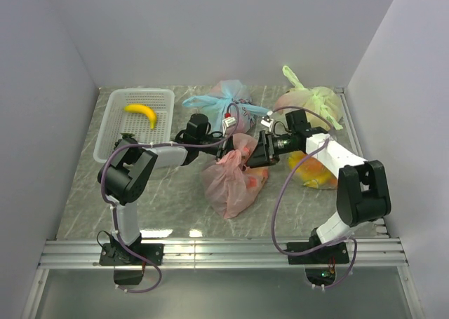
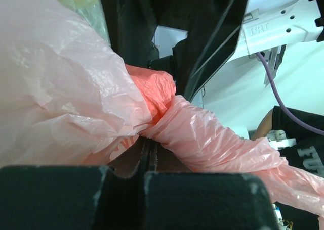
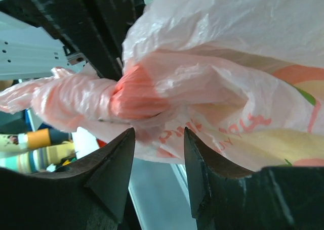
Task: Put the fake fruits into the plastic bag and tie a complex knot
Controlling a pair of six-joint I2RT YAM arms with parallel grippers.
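Pink bag [image 1: 235, 175] lies mid-table [image 1: 140, 207] between the 2 arms, neck pointing toward the far side; neck is twisted into a knot [image 3: 139, 96], darker orange-pink, with 1 end sticking out sideways [image 2: 228, 144]; left gripper [image 1: 228, 149] sits at the neck from the left, fingers pressed together [image 2: 148, 154], pink film pinched at the tips just under the knot; right gripper [image 1: 254, 156] faces it from the right, fingers spread [image 3: 157, 139], the bag's bulge below the knot sitting at the gap between the tips, cannot tell if the tips touch it; fruits [image 3: 283, 139] show through the plastic as yellow, green and orange shapes, 1 reddish patch visible from above [image 1: 254, 182]; 1 banana [image 1: 142, 113] lies in the white basket [image 1: 112, 133] at far left, well apart from the bag; blue bag [image 1: 221, 100] tied, behind the grippers; green bag [image 1: 319, 105] tied, far right; a 4th bag [image 1: 316, 175] with yellow-orange contents lies under the right arm, just beside the pink one.
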